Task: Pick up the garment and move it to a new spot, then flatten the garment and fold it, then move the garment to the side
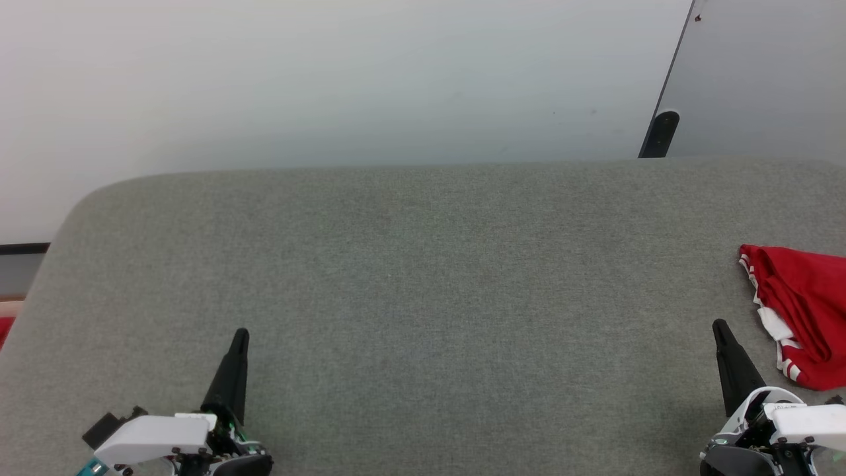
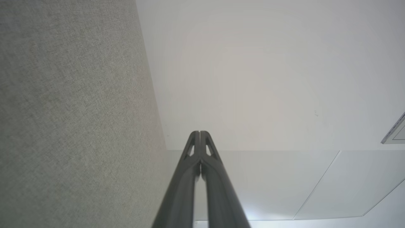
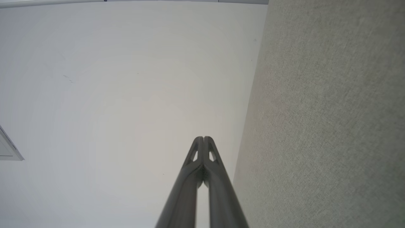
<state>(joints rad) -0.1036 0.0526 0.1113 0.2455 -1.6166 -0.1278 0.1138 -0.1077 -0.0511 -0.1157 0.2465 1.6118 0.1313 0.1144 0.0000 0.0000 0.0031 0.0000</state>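
The garment (image 1: pixel 803 311), red with white sleeve cloth and red-white striped trim, lies bunched at the grey surface's right edge in the head view; its lettering is hidden in the folds. My right gripper (image 1: pixel 718 327) sits at the lower right, just left of the garment and apart from it, fingers pressed together and holding nothing (image 3: pixel 203 138). At the lower left my left gripper (image 1: pixel 241 334) is far from the garment, also shut and holding nothing (image 2: pixel 199 133).
The grey fabric surface (image 1: pixel 423 284) spreads across the head view, with a rounded far-left corner. Beyond it lies a pale wall (image 1: pixel 330 79), a dark post (image 1: pixel 659 133) and a grey panel (image 1: pixel 767 73). A bit of red cloth (image 1: pixel 4 328) peeks past the left edge.
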